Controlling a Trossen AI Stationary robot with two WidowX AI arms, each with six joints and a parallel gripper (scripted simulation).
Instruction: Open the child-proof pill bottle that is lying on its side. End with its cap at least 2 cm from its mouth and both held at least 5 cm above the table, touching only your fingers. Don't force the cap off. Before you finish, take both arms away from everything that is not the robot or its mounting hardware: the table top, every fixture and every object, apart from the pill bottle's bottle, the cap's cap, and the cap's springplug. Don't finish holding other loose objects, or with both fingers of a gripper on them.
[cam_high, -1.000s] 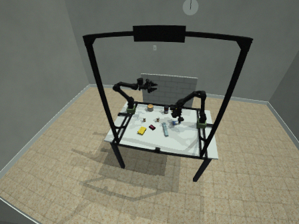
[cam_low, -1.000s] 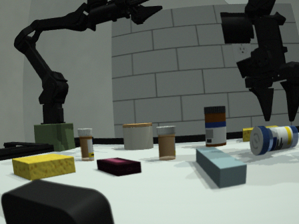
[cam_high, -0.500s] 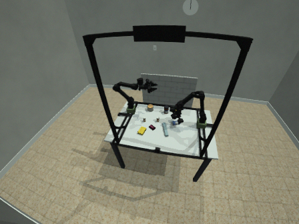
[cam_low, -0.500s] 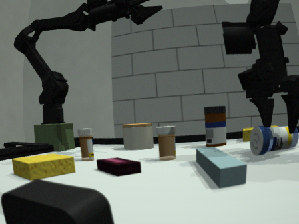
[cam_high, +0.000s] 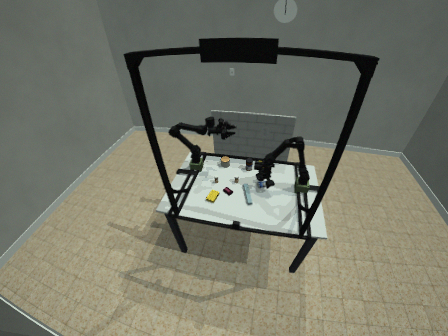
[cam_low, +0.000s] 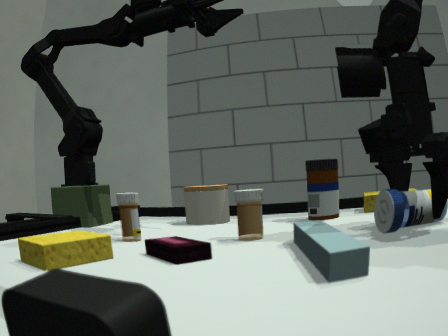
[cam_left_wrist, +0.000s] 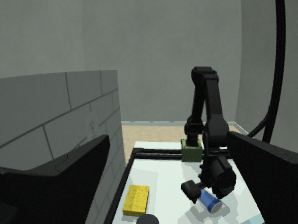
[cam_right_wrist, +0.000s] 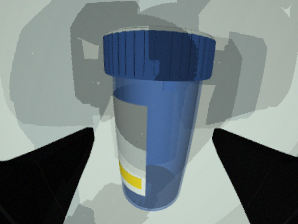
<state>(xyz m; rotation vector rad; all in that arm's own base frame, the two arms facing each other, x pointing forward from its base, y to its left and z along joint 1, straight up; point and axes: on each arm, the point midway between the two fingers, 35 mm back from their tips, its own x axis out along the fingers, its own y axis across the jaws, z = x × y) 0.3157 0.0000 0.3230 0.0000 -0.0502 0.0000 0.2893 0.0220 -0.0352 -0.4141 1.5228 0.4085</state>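
Note:
The blue pill bottle (cam_low: 421, 209) (cam_left_wrist: 209, 200) (cam_right_wrist: 172, 120) lies on its side on the white table. Its ribbed blue cap (cam_low: 398, 211) (cam_right_wrist: 160, 55) is on its mouth, toward the upper edge of the right wrist view. My right gripper (cam_right_wrist: 155, 134) (cam_low: 420, 199) is open and points down, one finger on each side of the bottle body, below the cap in its wrist view. A gap shows between each fingertip and the body there. My left gripper (cam_high: 233, 130) (cam_left_wrist: 169, 139) is open and empty, high above the table on the other side.
Left of the bottle in the exterior view are a teal block (cam_low: 330, 250), a tall amber bottle (cam_low: 322, 192), two small brown bottles (cam_low: 131, 220) (cam_low: 250, 220), a lidded tin (cam_low: 206, 206), a dark red block (cam_low: 177, 250) and a yellow sponge (cam_low: 65, 248). Another sponge (cam_left_wrist: 136, 200) lies behind.

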